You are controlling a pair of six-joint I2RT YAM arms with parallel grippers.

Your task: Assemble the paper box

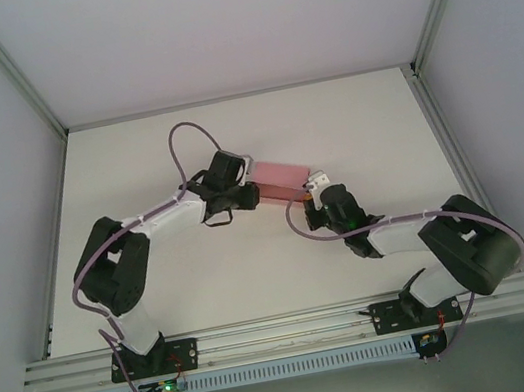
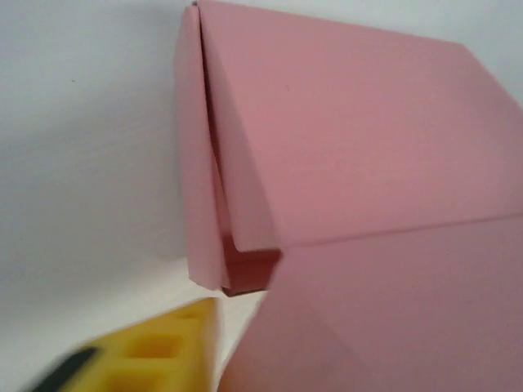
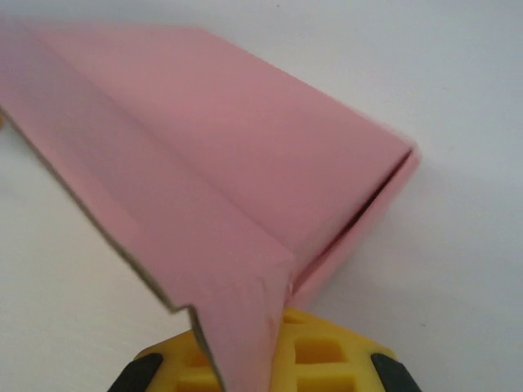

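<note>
The paper box (image 1: pixel 279 173) is pink thin cardboard, partly folded, lying on the white table between the two arms. My left gripper (image 1: pixel 244 187) is at its left end. In the left wrist view the box (image 2: pixel 351 131) is very close, with one long flap raised over the lower right. One yellow finger (image 2: pixel 155 351) shows at lower left, with a strip of table between it and the flap; the other finger is hidden. My right gripper (image 1: pixel 314 188) is at the near right corner. There its yellow pads (image 3: pixel 335 359) close on a raised flap of the box (image 3: pixel 237 302).
The white table (image 1: pixel 360 118) is bounded by grey enclosure walls and metal posts at the back corners (image 1: pixel 56 131). An aluminium rail (image 1: pixel 286 332) carrying both arm bases runs along the near edge. Purple cables loop off both arms.
</note>
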